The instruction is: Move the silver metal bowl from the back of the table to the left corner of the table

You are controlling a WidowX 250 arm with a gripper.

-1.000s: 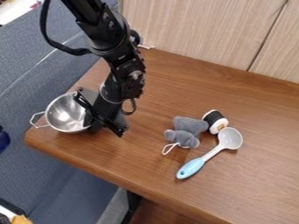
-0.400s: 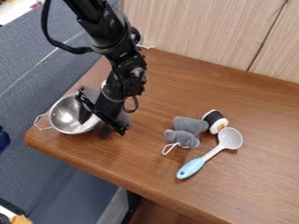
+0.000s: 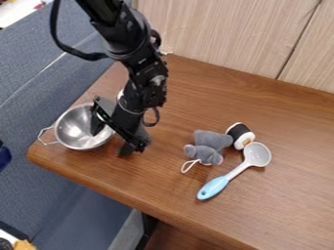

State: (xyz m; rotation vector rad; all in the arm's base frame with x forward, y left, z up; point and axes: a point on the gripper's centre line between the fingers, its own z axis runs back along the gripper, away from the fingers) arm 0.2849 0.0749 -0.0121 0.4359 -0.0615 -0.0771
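The metal bowl (image 3: 73, 138) sits at the left corner of my counter (image 3: 196, 205), opening upward, with a wire handle (image 3: 43, 137) pointing left, out by the counter's edge. I have the black hand (image 3: 111, 141) down at the bowl's right side, and it is open, its fingers spread well apart: one is within the bowl, the other outside it, low over the wood. Whether either touches the metal, I can't tell. The arm (image 3: 127, 39) comes down from the top, with a black cable (image 3: 58, 41) looping off to its left. Out to the right of the hand lies a gray plush toy animal (image 3: 210, 140) with a white cord loop (image 3: 189, 166). A black-and-white toy sushi roll (image 3: 240, 133) is just beside it, and a ladle (image 3: 258, 154) lies slantwise near both, its light blue handle (image 3: 213, 187) toward me. Wood-grain panels (image 3: 221, 34) stand behind the counter; blue-gray upholstery (image 3: 26, 78) lies to the left.
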